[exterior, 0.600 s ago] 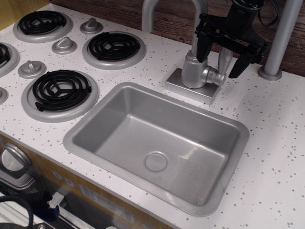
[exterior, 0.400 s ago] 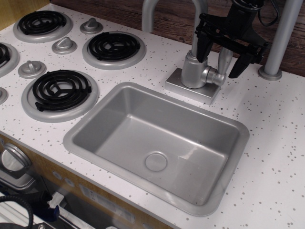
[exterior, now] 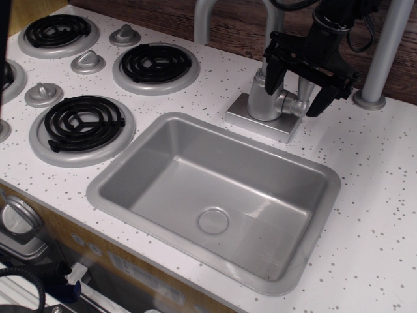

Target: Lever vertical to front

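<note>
The lever [exterior: 305, 86] is a short silver-grey rod that stands upright from a small round hub [exterior: 298, 104] on the right side of the faucet's cylindrical body [exterior: 263, 98]. My black gripper [exterior: 295, 90] comes down from the top right and is open. Its left finger [exterior: 274, 73] is in front of the faucet body and its right finger [exterior: 322, 96] is to the right of the lever, so the lever stands between the jaws. I cannot tell whether a finger touches it. The lever's upper end is hidden behind the gripper.
The faucet's square base [exterior: 264, 119] sits behind a grey sink [exterior: 215, 195] set in the white speckled counter. The curved spout pipe [exterior: 208, 16] rises at the top. Stove burners [exterior: 155, 64] and small silver knobs [exterior: 88, 62] are to the left. A grey post [exterior: 381, 55] stands at the right.
My gripper has moved down and slightly left, so its fingers now sit lower around the lever. The lever has not visibly moved.
</note>
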Robot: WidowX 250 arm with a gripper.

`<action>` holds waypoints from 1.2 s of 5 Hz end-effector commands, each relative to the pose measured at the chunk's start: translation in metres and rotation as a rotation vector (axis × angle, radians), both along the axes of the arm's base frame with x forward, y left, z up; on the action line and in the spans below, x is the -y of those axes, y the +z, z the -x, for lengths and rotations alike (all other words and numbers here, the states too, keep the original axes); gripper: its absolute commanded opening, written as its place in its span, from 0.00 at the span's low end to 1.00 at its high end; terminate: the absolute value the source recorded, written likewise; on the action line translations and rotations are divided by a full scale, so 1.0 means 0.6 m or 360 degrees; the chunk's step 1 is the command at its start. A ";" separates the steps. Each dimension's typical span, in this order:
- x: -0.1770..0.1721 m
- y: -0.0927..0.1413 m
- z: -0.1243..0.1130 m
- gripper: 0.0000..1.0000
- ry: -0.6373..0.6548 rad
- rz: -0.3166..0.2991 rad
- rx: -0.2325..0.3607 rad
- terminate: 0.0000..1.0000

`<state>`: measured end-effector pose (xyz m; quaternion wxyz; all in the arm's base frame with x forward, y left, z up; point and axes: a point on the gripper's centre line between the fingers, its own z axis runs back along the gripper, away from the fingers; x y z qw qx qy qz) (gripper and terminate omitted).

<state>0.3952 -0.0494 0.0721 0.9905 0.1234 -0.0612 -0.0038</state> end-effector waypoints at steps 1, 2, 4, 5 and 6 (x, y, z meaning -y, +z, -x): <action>0.005 0.076 -0.028 1.00 -0.0020 -0.0035 0.0253 0.00; 0.003 0.078 -0.042 1.00 -0.0043 -0.0046 0.0281 0.00; 0.007 0.067 -0.071 1.00 -0.0100 -0.0001 0.0281 0.00; 0.010 0.063 -0.072 0.00 -0.0096 0.0033 0.0250 0.00; 0.014 0.062 -0.058 0.00 -0.0063 0.0038 0.0214 0.00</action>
